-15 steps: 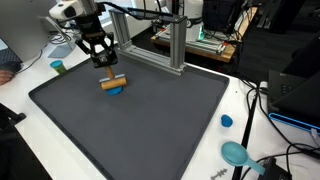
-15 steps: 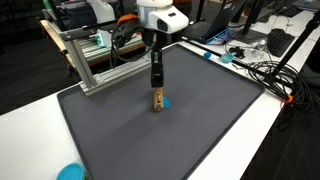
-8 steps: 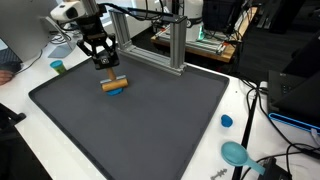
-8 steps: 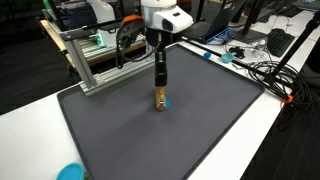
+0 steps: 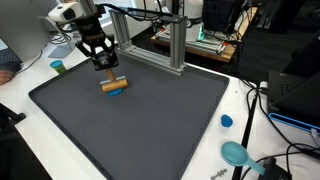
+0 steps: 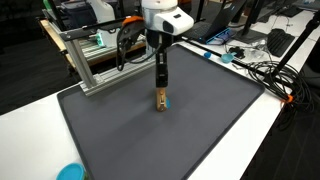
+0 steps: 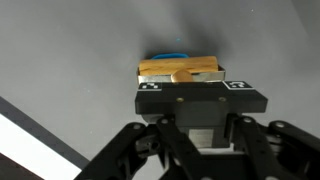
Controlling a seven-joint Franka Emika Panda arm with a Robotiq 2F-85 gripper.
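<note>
Wooden roller is held in the gripper (image 6: 160, 88), long axis sideways in wrist view.

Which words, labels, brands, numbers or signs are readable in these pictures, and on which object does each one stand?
No text can be read in any view.
On the gripper: two small black-and-white square marks, patterns only, no letters.
On the wooden roller and the dark mat: nothing written.
On the background equipment: too small and blurred to read.
</note>
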